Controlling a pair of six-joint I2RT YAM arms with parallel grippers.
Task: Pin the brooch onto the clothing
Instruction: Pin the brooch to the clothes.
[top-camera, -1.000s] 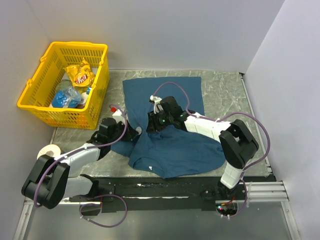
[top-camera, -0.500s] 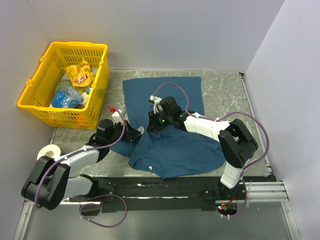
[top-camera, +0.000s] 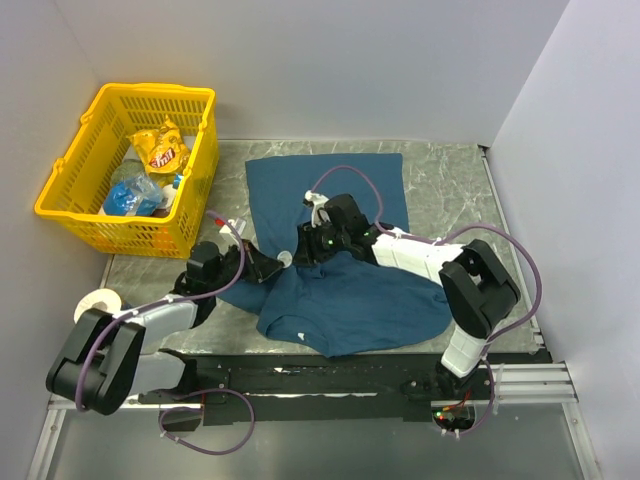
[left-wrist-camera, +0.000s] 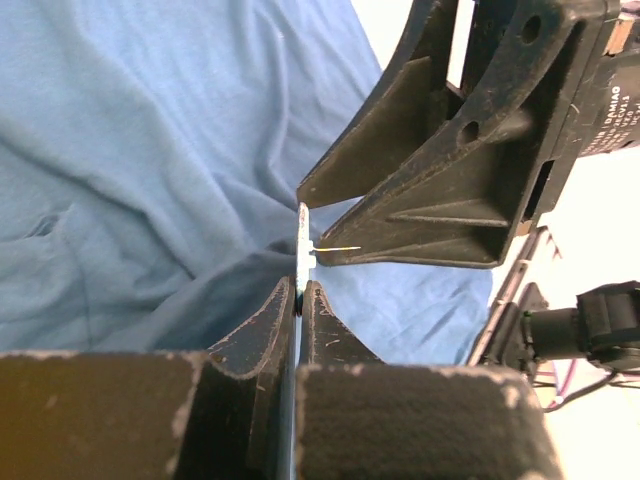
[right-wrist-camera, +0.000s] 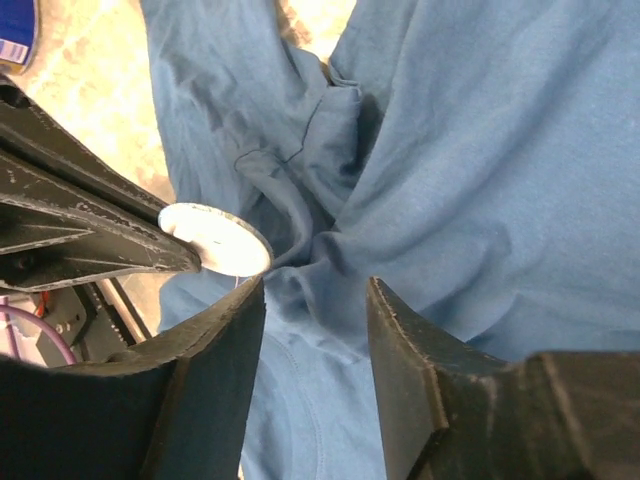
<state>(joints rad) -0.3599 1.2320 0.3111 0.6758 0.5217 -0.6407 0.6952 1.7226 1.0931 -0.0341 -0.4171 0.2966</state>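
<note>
Brooch edge-on in closed left jaws, pin seemingly toward the parted right jaws over bunched clothing

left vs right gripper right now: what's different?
Left gripper is shut on the brooch, pinching the disc near its rim; right gripper is open and holds nothing. Left comes in at the shirt's edge; right sits over the shirt, with its jaws either side of a bunched fold. Shared: both point at that same fold, tips close together.
</note>
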